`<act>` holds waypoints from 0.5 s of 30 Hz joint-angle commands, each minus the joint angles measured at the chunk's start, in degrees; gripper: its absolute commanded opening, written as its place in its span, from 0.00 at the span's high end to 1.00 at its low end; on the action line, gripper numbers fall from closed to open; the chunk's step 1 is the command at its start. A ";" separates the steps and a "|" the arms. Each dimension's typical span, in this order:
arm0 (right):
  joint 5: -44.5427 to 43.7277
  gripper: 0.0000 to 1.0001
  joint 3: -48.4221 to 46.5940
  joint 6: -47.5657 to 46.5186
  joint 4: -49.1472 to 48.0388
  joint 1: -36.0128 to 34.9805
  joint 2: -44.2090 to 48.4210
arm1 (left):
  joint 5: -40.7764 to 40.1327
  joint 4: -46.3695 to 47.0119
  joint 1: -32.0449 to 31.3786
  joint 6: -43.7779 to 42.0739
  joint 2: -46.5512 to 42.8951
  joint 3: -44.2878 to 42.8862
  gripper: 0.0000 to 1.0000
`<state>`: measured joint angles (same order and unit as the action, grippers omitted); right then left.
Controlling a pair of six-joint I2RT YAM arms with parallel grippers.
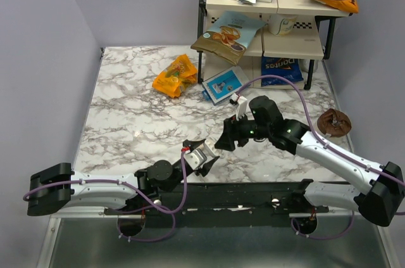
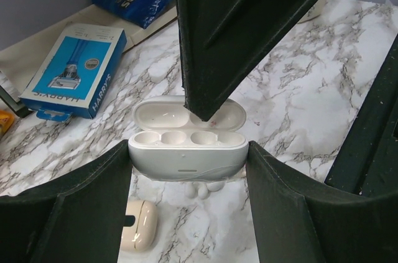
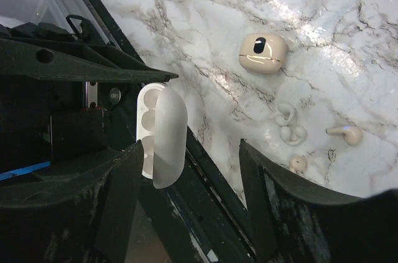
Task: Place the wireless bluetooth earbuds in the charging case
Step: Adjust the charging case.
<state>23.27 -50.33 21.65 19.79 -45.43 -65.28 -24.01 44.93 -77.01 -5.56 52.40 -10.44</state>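
Observation:
An open white charging case [image 2: 186,157] with empty wells hangs above the marble, and my left gripper [image 2: 188,176] is shut on its two ends. The same pair shows near the table's front edge, left gripper [image 1: 202,154]. My right gripper [image 1: 223,141] hovers right over it, jaws apart and empty, one finger [image 2: 230,27] reaching down to the raised lid. In the right wrist view the case [image 3: 166,132] stands by the inner side of one finger of the right gripper [image 3: 189,170]. White earbuds [image 3: 287,123] [image 3: 346,132] [image 3: 298,163] lie loose on the marble. A closed cream-beige case [image 3: 262,53] [image 2: 138,226] lies near them.
A blue Harry's box [image 1: 223,84] and an orange snack bag [image 1: 175,76] lie mid-table. A shelf [image 1: 272,33] with snack bags and cartons stands at the back right, and a brown disc [image 1: 333,122] lies at the right. The black base rail [image 1: 240,195] runs along the near edge.

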 commanded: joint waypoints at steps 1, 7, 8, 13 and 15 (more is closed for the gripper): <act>0.46 0.34 -0.92 1.20 -0.98 -0.10 -0.29 | 0.02 2.80 -0.68 0.03 -0.46 -0.46 1.00; 0.81 0.45 -0.74 1.38 -1.77 -0.01 -0.90 | 0.28 3.76 -0.95 0.29 -0.46 -0.29 1.00; 0.82 0.45 -0.74 1.47 -1.86 -0.01 -1.08 | 0.28 3.76 -0.95 0.29 -0.55 -0.29 1.00; 2.22 0.48 -0.65 1.38 -2.47 -0.01 -1.87 | 0.19 4.47 -1.21 0.38 -0.55 -0.20 1.00; 2.75 0.52 -0.56 1.20 -2.74 -0.10 -1.87 | 0.10 4.73 -1.30 0.29 -0.63 -0.11 1.00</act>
<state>23.92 -50.30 22.96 18.59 -45.43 -66.63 -23.99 45.93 -77.76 -5.56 52.40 -10.44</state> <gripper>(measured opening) 0.528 0.732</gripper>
